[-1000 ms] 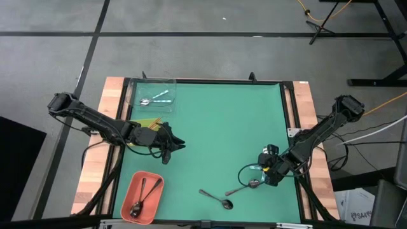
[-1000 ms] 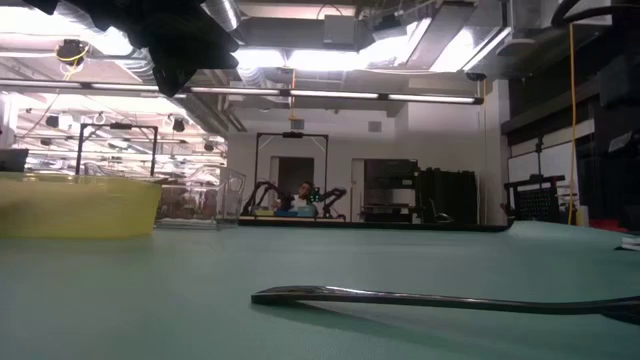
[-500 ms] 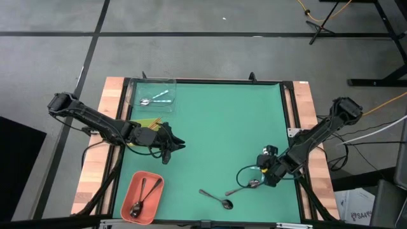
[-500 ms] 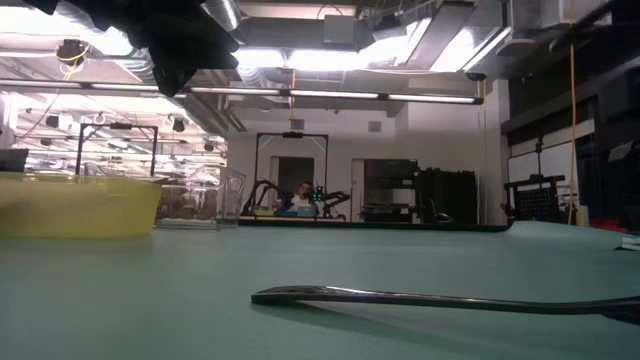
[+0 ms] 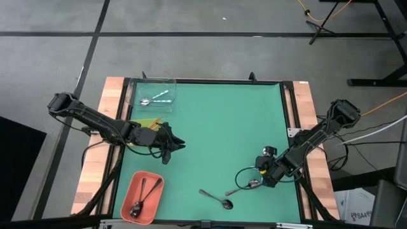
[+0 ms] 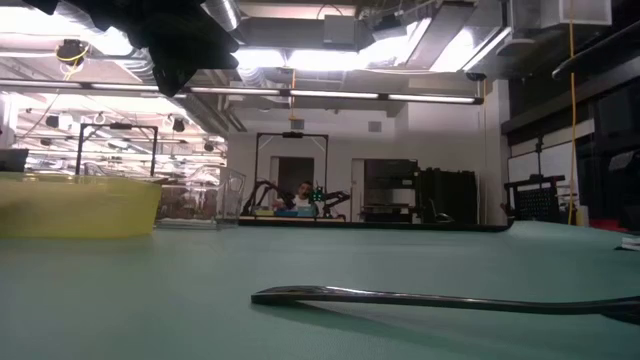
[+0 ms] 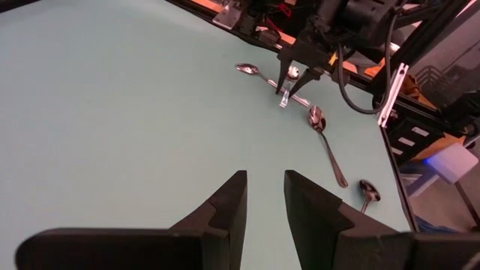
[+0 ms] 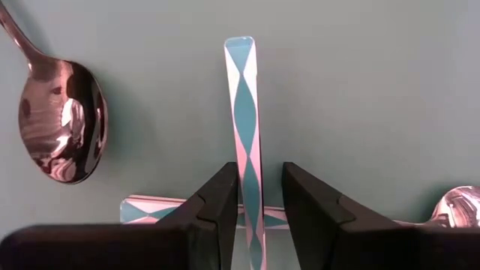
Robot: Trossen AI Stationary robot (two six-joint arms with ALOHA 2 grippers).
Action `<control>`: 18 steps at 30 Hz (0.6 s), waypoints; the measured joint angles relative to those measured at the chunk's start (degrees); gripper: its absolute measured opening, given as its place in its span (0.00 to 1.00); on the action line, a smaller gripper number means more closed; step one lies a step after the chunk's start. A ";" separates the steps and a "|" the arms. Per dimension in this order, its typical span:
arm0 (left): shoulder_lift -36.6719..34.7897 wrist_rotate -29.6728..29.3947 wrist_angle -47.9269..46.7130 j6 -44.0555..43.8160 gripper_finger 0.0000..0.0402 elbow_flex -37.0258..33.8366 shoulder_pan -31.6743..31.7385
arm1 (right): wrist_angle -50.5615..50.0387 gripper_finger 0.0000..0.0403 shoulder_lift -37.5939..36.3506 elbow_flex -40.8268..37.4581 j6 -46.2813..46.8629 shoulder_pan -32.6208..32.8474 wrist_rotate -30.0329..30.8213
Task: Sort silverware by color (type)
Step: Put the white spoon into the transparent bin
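Starting at the left of the table, your left gripper (image 5: pixel 170 147) hangs above the mat beside the yellow-green tray (image 5: pixel 147 122), fingers parted a little with nothing between them, so that arm is waiting. Behind it the clear tray (image 5: pixel 167 85) already has a couple of silver spoons (image 5: pixel 156 98) in it, and the salmon-orange tray (image 5: pixel 129 198) at the near edge holds dark spoons (image 5: pixel 142 197). Moving across, a dark spoon (image 5: pixel 217 198) lies loose on the green mat near the front edge, well apart from any tray. Then you reach the action: your right gripper (image 5: pixel 261 178) is low over the near right part of the mat, and its wrist view shows the fingers (image 8: pixel 222 196) straddling the handle of a shiny silver spoon (image 8: pixel 244 127), narrowly apart, pads just beside the metal; whether they actually pinch it yet, you cannot tell. Another spoon (image 8: pixel 61 120) lies just beside it. So the step in hand looks like the pick of that silver spoon. Next you would need to close firmly, lift clear of the neighbour, and carry it across to the clear tray.
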 joint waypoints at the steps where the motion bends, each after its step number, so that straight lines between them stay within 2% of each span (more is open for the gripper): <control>1: 0.00 -0.06 0.01 0.00 0.21 0.00 -0.01 | 0.00 0.26 0.01 0.00 0.00 0.02 0.00; 10: 0.00 -0.22 0.01 0.00 0.21 0.00 -0.01 | -0.02 0.24 0.04 0.00 -0.14 0.01 0.02; 18: 0.00 -0.22 0.01 0.00 0.21 0.00 -0.01 | 0.00 0.08 0.05 0.00 -1.62 0.02 -0.04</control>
